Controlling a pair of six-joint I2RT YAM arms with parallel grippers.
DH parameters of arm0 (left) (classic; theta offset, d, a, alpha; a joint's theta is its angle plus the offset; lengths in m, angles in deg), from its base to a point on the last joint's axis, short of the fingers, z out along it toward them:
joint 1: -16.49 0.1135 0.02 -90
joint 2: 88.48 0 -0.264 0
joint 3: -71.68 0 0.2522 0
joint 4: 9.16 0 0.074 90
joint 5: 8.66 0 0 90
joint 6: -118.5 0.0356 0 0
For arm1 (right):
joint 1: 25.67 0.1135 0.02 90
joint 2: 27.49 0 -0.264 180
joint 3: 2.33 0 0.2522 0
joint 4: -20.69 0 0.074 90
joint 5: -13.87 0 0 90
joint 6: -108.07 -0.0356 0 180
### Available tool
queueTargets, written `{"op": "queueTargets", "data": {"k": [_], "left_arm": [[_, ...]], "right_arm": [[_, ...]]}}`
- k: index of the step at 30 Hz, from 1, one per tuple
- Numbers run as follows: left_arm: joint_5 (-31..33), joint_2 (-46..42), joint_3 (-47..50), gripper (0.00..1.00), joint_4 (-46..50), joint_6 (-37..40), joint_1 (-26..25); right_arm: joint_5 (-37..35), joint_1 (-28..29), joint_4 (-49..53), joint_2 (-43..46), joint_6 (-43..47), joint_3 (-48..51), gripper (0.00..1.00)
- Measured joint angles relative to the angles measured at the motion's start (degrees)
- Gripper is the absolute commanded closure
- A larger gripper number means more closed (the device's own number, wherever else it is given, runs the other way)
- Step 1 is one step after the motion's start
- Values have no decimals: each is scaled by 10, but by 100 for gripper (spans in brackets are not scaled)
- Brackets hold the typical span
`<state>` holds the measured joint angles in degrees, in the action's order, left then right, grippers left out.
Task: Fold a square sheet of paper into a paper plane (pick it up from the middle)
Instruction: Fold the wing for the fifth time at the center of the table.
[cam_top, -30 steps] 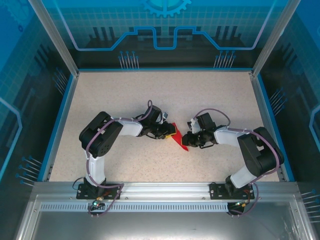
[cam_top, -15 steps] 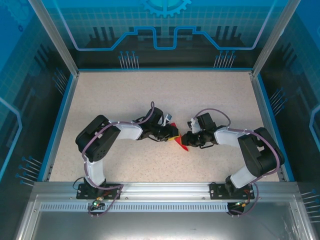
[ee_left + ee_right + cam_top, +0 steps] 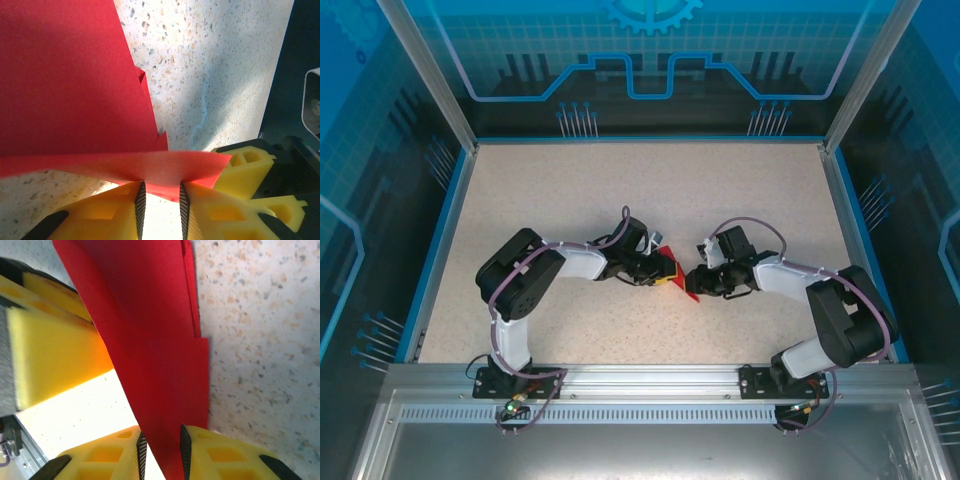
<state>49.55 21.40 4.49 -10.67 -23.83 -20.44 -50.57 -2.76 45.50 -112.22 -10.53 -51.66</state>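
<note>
— Our right gripper sits released, jaws slightly apart around the red paper, mid-counter.
— Beyond it, our left gripper has slid closer, equally slack. Nothing's pinched, so we likely regrip before the next fold.

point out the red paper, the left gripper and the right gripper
red paper (image 3: 65,75), left wrist view, flat upper face
left gripper (image 3: 161,192), left wrist view, between its fingertips
right gripper (image 3: 161,445), right wrist view, between its fingertips

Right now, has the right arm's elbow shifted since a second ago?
Yes. The right arm's elbow has swung toward the near rail and slightly right, away from the table's back edge.
</note>
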Motion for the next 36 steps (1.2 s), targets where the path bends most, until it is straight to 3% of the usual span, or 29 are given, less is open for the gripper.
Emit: {"op": "queueTargets", "data": {"k": [7, 21, 30, 36], "left_arm": [[0, 3, -17, 73, 4, 0, 0], [0, 14, -25, 73, 11, 0, 0], [0, 22, -33, 73, 16, 0, 0], [1, 26, -44, 73, 22, 0, 0]], "right_arm": [[-19, 7, 24, 4, 18, 0, 83], [-23, 22, 16, -7, 16, 0, 88], [-34, 22, 30, 3, 28, -13, 67], [-87, 35, 52, 8, 52, -38, 67]]}}
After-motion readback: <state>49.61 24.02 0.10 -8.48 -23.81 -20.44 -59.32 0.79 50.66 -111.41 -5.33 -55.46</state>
